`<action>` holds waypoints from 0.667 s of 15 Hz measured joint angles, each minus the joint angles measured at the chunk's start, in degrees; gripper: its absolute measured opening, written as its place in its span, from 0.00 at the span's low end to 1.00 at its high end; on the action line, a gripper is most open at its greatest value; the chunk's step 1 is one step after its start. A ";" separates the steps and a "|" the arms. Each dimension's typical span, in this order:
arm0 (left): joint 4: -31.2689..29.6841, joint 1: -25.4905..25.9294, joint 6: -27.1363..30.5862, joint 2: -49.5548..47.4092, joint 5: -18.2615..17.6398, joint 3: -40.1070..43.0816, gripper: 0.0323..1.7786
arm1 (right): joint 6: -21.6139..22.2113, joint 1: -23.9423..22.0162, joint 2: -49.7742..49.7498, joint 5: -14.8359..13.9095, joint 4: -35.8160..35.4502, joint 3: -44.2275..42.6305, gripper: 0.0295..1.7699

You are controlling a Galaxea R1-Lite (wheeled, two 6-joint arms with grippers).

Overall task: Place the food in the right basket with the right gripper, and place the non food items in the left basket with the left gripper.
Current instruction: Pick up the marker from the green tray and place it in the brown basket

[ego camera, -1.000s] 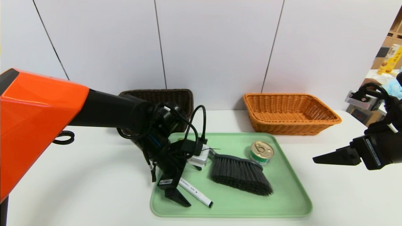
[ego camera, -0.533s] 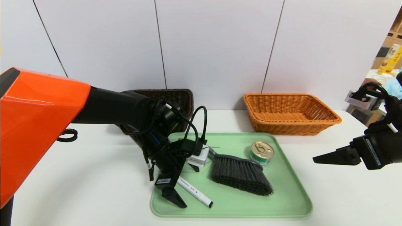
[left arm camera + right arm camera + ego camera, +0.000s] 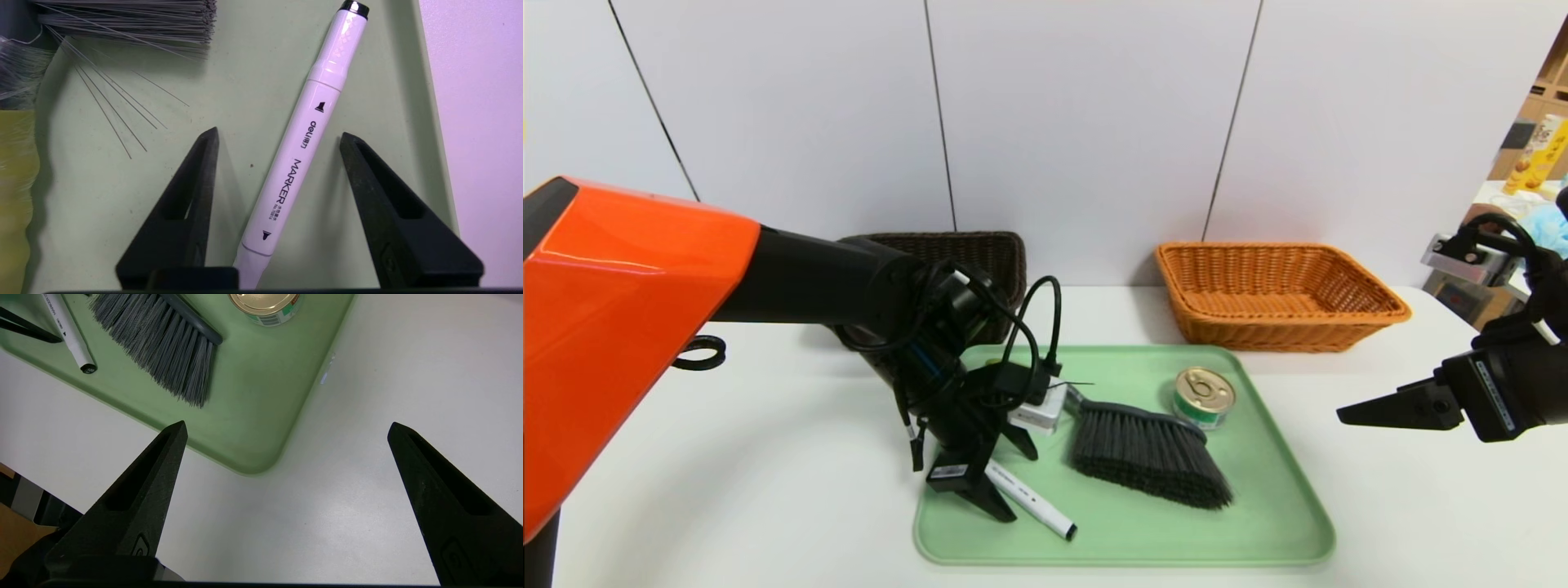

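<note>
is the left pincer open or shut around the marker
Open: in the left wrist view, the left pincer has its fingers apart, gaps showing either side of the marker.

Left arm [image 3: 817, 273] slanting in from left edge, orange housing [image 3: 645, 261] foremost, wrist bent downward near centre. Left gripper [image 3: 1027, 488] low, just left of centre in head view, fingers [image 3: 192, 192] parted, pointing down. Right gripper [image 3: 288, 430] parked at right edge of head view, fingers [image 3: 139, 494] spread wide, pointing leftward.
</note>
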 joint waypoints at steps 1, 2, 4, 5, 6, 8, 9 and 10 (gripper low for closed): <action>0.00 0.02 0.00 -0.02 0.00 0.02 0.51 | -0.02 -0.02 0.00 0.00 0.00 0.04 0.96; 0.00 0.00 0.00 -0.05 0.00 0.06 0.46 | -0.02 -0.02 0.00 -0.02 0.00 0.04 0.96; 0.10 0.02 -0.02 -0.20 0.02 0.15 0.16 | 0.00 -0.02 0.00 -0.02 0.02 0.04 0.96; 0.16 0.02 0.00 -0.30 0.05 0.23 0.07 | 0.00 -0.02 -0.02 0.00 0.02 0.04 0.96; 0.18 0.05 0.00 -0.39 0.05 0.33 0.07 | -0.02 -0.02 -0.04 0.00 0.00 0.04 0.96; 0.24 0.16 0.00 -0.66 0.05 0.50 0.07 | 0.00 -0.02 -0.09 0.00 0.02 0.04 0.96; 0.29 0.22 -0.06 -0.90 0.05 0.55 0.07 | 0.00 -0.02 -0.13 0.00 0.05 0.04 0.96; 0.27 0.27 -0.15 -1.32 0.02 0.55 0.07 | -0.02 -0.02 -0.20 -0.02 0.02 0.04 0.96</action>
